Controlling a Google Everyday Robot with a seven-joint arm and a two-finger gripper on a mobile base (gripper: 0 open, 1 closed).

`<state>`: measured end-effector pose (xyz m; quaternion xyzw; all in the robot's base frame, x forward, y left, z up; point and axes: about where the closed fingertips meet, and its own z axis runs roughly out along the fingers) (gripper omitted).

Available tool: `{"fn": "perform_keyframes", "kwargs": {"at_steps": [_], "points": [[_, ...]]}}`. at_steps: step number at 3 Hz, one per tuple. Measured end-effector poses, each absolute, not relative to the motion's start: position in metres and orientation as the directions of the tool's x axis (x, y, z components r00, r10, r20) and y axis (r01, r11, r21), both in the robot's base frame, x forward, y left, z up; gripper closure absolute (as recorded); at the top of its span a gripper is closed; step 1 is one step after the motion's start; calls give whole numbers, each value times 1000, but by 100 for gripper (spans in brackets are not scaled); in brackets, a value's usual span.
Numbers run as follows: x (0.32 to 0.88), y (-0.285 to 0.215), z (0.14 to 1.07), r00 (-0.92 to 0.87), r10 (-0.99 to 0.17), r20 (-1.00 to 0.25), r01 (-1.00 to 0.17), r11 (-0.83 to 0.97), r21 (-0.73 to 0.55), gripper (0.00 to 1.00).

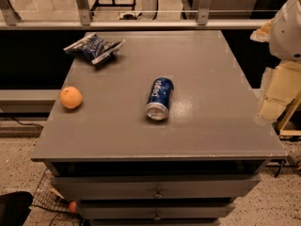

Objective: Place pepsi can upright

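Observation:
The pepsi can is blue with white lettering and lies on its side near the middle of the grey cabinet top, its silver end facing the front edge. My gripper is the cream-coloured part at the right edge of the view, beyond the cabinet's right side and well apart from the can. It holds nothing that I can see. The white arm body is above it at the top right.
An orange sits near the left edge of the top. A blue-and-white foil snack bag lies at the back left. Drawers are below the front edge. A metal rail runs behind the cabinet.

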<state>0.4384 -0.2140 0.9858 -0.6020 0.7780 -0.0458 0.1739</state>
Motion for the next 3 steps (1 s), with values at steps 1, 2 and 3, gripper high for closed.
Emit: {"fn": "perform_keyframes", "kwargs": {"at_steps": [1,2,3], "points": [[438,-214,986,-215,-953,-216,-921,271,-281,0],[443,-215,985,-306,-910,-280,-895,376,-242,0],[456,-213,983,-465,-807,-365,-823,546,-159,0]]}}
